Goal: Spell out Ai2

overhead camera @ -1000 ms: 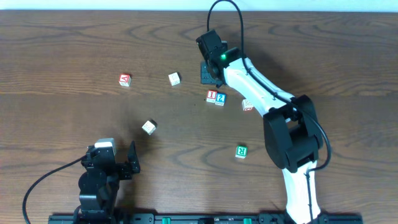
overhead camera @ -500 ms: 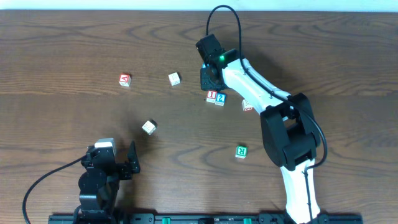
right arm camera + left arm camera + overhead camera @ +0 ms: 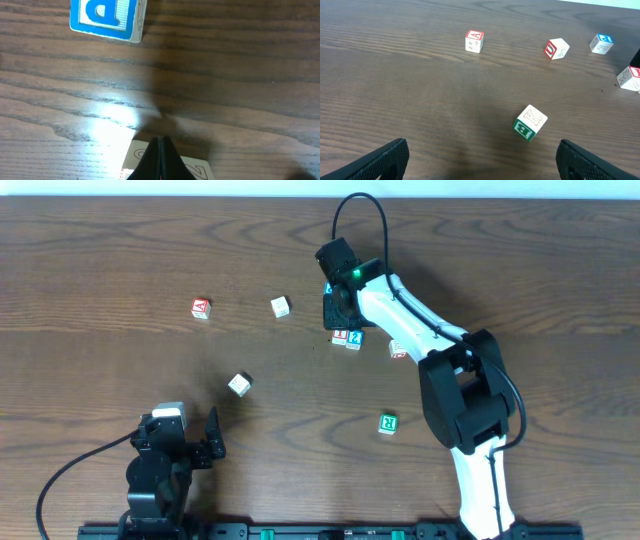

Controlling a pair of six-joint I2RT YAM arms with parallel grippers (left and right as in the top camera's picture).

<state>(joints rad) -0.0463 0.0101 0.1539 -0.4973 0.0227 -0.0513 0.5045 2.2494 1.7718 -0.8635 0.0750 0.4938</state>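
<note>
The red I block (image 3: 340, 337) and the blue 2 block (image 3: 355, 339) sit side by side at mid-table. My right gripper (image 3: 341, 317) is shut and empty, its tip at their far edge. In the right wrist view the closed fingertips (image 3: 160, 145) overlap a white-topped block (image 3: 187, 165). The red A block (image 3: 201, 308) lies far left and also shows in the left wrist view (image 3: 474, 41). My left gripper (image 3: 190, 445) is open and empty near the front edge, its fingers wide apart (image 3: 480, 162).
A red U block (image 3: 281, 306) (image 3: 556, 49), a green-sided block (image 3: 239, 384) (image 3: 530, 122), a green block (image 3: 388, 423) and a red-edged block (image 3: 398, 348) lie scattered. A blue block (image 3: 107, 17) (image 3: 602, 43) sits just beyond the right gripper.
My right gripper has moved toward the near side, down onto the far edge of the I and 2 blocks. The left arm has not moved.
</note>
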